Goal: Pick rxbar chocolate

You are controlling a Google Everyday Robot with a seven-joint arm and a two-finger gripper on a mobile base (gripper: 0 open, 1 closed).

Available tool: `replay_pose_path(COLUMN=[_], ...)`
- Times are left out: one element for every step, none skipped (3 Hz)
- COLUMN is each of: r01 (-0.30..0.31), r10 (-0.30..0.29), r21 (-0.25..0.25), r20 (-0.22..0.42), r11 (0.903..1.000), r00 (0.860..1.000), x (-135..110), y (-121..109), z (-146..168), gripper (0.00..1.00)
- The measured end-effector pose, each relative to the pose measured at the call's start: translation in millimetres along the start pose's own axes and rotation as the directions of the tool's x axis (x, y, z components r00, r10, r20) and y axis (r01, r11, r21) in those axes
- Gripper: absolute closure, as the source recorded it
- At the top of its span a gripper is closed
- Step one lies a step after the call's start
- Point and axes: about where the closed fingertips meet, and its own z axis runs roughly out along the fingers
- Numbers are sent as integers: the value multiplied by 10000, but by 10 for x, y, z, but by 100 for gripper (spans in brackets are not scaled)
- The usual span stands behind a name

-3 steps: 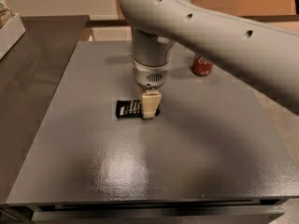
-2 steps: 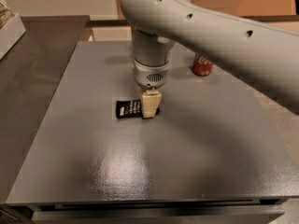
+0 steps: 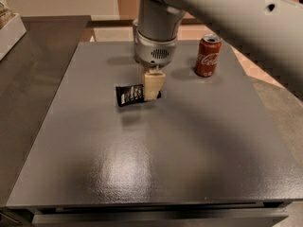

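Looking first at the gripper, I see that it hangs straight down from the wrist over the back half of the grey table. Its pale fingers are closed on the right end of the rxbar chocolate. The bar sticks out to the left of the front finger, a little tilted. A soft shadow lies on the table just below it, so I judge that the bar is slightly off the surface, though I cannot be sure.

My worry is the hold. The grip is at one end only, so the long free part can droop or turn like a lever. The smooth wrapper could slip out if I raise the arm quickly. A thin flat wrapper also gives the fingers little to press on. The red can stands well apart to the right, so I think it is no danger in a straight lift.

About writing: the black wrapper carries rows of white letters, but I cannot read them. On the can, the white Coca-Cola script is readable.
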Motion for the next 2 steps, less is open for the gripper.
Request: replay_pose_path(r01=[36, 313], r10=[-46, -377], r21=[333, 779], r20=[305, 814], r11=[9994, 9965], r00=[9995, 9960], x=[-50, -137], y=[-76, -147], z=[-324, -744], gripper=[100, 100])
